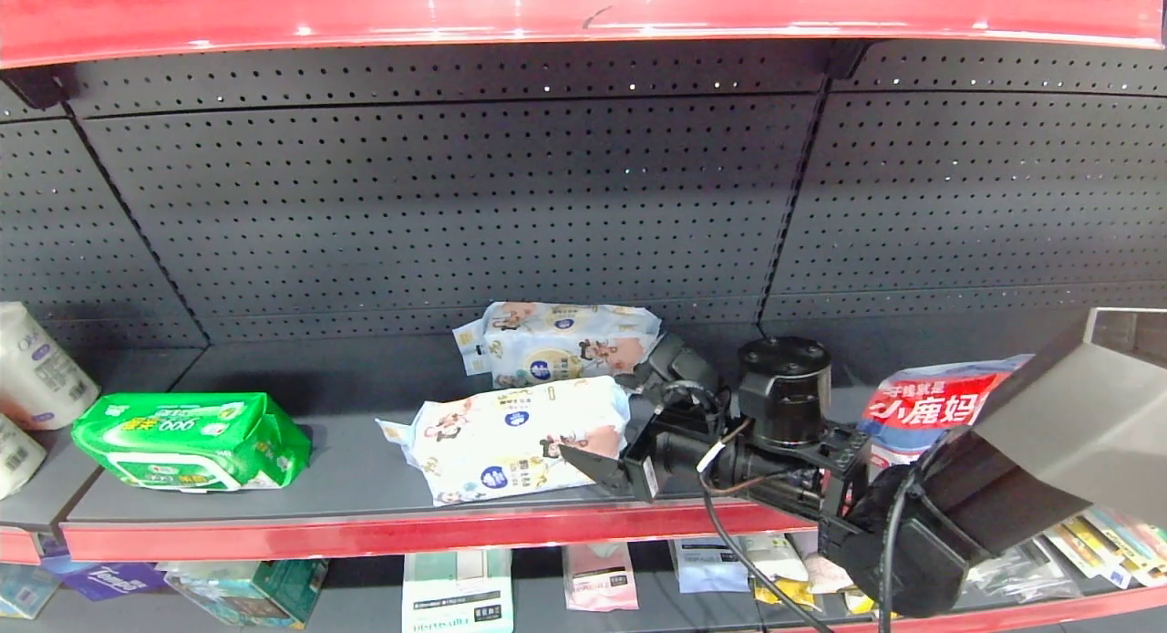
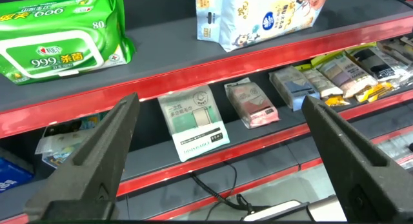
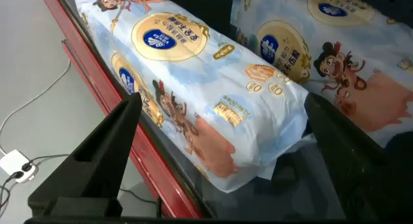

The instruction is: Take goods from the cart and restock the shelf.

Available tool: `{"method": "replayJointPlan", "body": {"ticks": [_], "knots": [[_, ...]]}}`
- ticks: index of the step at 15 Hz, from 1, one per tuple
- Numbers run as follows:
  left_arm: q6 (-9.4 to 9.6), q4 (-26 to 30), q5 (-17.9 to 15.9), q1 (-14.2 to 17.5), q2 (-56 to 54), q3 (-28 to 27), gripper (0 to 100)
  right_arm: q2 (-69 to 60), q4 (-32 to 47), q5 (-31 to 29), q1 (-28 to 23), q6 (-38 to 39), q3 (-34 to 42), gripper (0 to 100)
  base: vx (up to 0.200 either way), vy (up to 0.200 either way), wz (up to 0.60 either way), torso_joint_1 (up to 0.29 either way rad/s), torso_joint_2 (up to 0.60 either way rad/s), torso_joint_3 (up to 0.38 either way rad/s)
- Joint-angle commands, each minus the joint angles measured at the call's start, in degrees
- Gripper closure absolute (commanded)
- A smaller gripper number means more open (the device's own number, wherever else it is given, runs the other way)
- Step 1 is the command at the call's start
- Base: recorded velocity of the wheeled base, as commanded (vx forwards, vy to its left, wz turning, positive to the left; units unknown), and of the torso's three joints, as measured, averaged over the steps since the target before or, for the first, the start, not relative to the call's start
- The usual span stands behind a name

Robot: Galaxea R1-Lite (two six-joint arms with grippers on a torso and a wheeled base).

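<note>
Two pale blue wipes packs with cartoon print lie on the grey shelf. The front pack rests near the red front lip, and the rear pack sits behind it by the pegboard. My right gripper is open at the front pack's right end, with its fingers spread to either side of that end. My left gripper is open and holds nothing. It hangs in front of the shelves, below the front pack.
A green wipes pack lies at the shelf's left, with white bottles beyond it. A red-and-white bag stands at the right. The lower shelf holds several small packets. Bare shelf lies between the green pack and the front pack.
</note>
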Motion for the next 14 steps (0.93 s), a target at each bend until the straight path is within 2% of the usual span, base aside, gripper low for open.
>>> {"method": "replayJointPlan", "body": {"ticks": [1,6,10,14], "knots": [[0.02,0.0,0.0,0.0,0.1,0.0,0,-1.8,0.0,0.0,-0.2,0.0,2.5,0,0.000,0.000,0.00,0.000,0.00,0.000],[0.02,0.0,-0.1,0.0,0.1,0.0,0,-0.1,-0.2,0.5,-3.8,-0.4,3.7,0,0.000,0.000,0.00,0.000,0.00,0.000],[0.02,0.0,-0.2,0.0,0.1,0.0,0,0.7,-0.2,0.7,-4.1,-0.4,3.2,0,0.000,0.000,0.00,0.000,0.00,0.000],[0.02,0.0,-0.2,0.0,0.1,0.0,0,3.2,0.1,0.8,-4.0,-0.4,-1.4,0,0.000,0.000,0.00,0.000,0.00,0.000]]}}
